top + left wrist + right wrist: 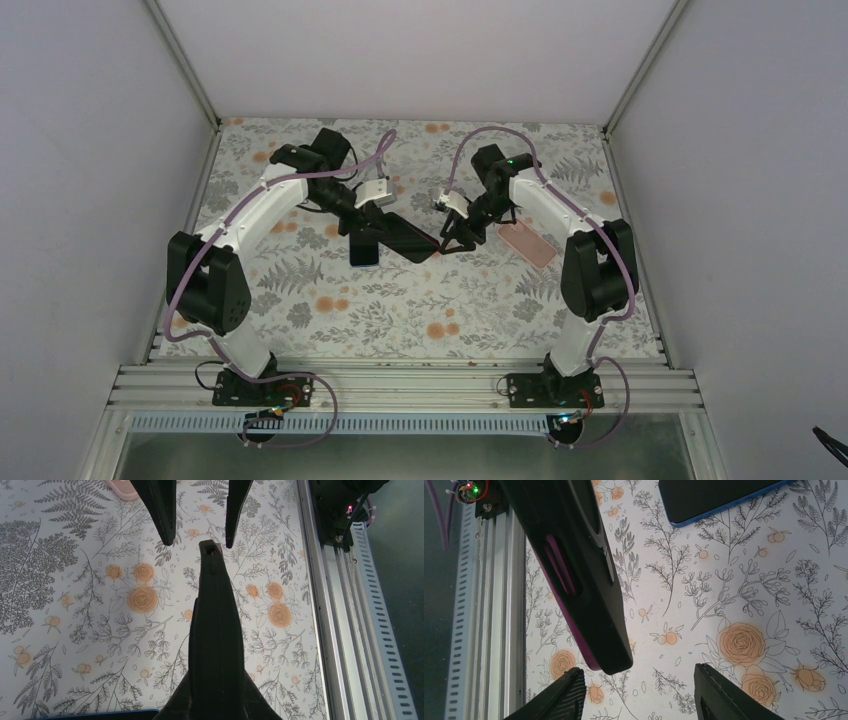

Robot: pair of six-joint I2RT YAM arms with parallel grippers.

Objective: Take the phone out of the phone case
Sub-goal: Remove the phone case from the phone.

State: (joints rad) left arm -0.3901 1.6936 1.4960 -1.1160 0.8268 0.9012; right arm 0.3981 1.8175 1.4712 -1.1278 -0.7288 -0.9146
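A floral-patterned tabletop (330,320) is seen from above, with two robot arms reaching in from its near edge towards its middle.

The left gripper (385,218) is clenched on one end of the phone case (410,240), a black shell with a magenta phone still inside it. It holds the case over the middle of the tabletop, turned on edge and tilted. From the left wrist camera the case (214,625) appears edge-on as a narrow dark blade, running away from the fingers (257,707) at the bottom of the view. The pictures do not show whether its lowest corner touches the surface.

Another phone (364,250) lies flat on the tabletop, just left of the middle. It has a dark screen and a blue rim. In the right wrist view this other phone (714,497) and the case (574,565) are clearly apart, with bare floral surface between them.

The right gripper (639,672) is released, its two fingers standing apart with nothing between them. It hovers just beyond the free end of the case, facing the left gripper, and one finger (561,695) is just below the case's corner.

A pink rectangle (527,243) lies flat nearer the right edge of the tabletop, beside the right arm.
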